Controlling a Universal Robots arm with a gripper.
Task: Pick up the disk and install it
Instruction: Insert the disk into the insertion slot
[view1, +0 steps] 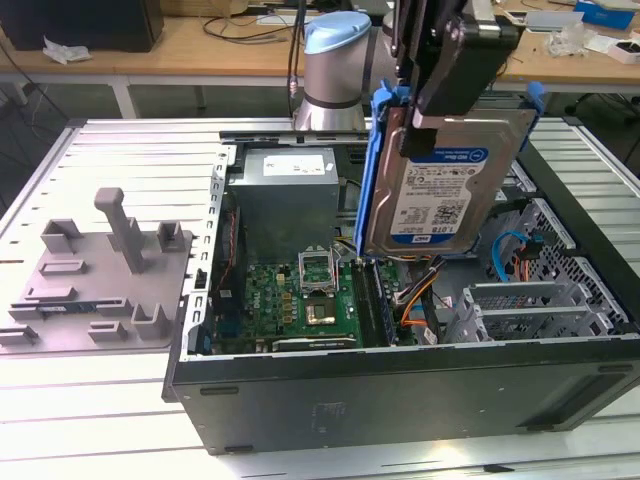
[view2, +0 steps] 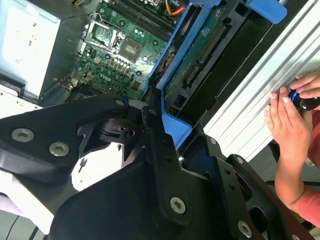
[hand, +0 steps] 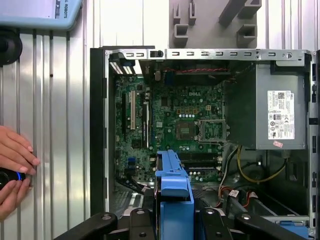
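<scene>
The disk (view1: 440, 185), a silver drive with a blue-and-white label in a blue carrier rail, hangs upright above the open computer case (view1: 400, 395). My gripper (view1: 432, 120) is shut on its upper edge. It hovers over the case's middle, between the motherboard (view1: 310, 290) and the metal drive cage (view1: 540, 300). In the second wrist view the disk (view2: 200, 50) shows its green circuit-board side, running away from my black fingers (view2: 152, 125). In the first wrist view the disk's blue rail (hand: 173, 182) is seen edge-on over the motherboard (hand: 175, 120).
A grey moulded fixture (view1: 100, 270) with upright posts lies on the slatted table at the exterior view's left. The power supply (view1: 290, 190) fills the case's back corner. Orange and blue cables (view1: 415, 300) lie below the disk. A person's hands (view2: 290, 115) hold a small dark device beside the case.
</scene>
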